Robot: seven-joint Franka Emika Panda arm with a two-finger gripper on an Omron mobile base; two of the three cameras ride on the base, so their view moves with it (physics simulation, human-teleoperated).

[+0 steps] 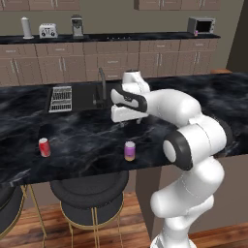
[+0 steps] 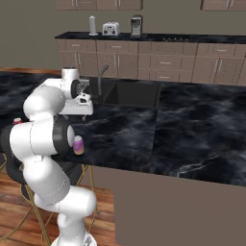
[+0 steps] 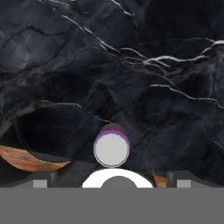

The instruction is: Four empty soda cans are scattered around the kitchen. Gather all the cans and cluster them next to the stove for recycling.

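Big black marble island point(image 1: 193, 97) carries the two near cans here. The white arm's tool point(image 1: 127, 114) hangs above it, fingers spread wide with nothing between them. Purple soda can with orange base point(image 1: 130, 151) stands upright near the island's near edge, silver top up. Red soda can point(image 1: 44, 147) stands upright too, off to its left.

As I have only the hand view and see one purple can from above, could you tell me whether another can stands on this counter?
Observer: Yes, a red can stands upright near the same front edge as the purple can, well apart from it.
Operator: Thank you. Where is the stove?
Observer: The stove sits in the back counter by the wall, beyond the sink.
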